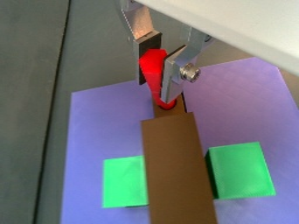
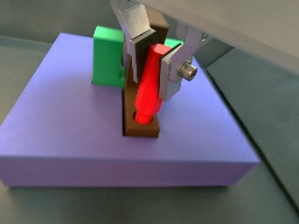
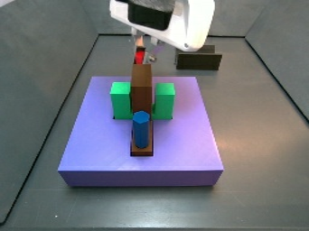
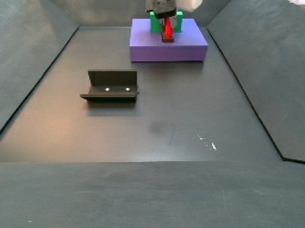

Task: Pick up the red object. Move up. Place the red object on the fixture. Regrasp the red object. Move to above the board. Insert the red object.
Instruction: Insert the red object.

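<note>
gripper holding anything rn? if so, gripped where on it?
Yes. The gripper, over the board, holds the red object by its upper end; the jaws are shut on it and its lower end is in the hole of the brown bar.

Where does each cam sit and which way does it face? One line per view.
Wrist view: on the arm's wrist, looking down past the claw onto the red object, brown bar and board.
Wrist view: same mount, from the bar's other end; claw.
Side view: close to the board, facing the fixture; claw housing shows.
Side view: far across the floor, fixture nearer than the board.
All share the red object.
</note>
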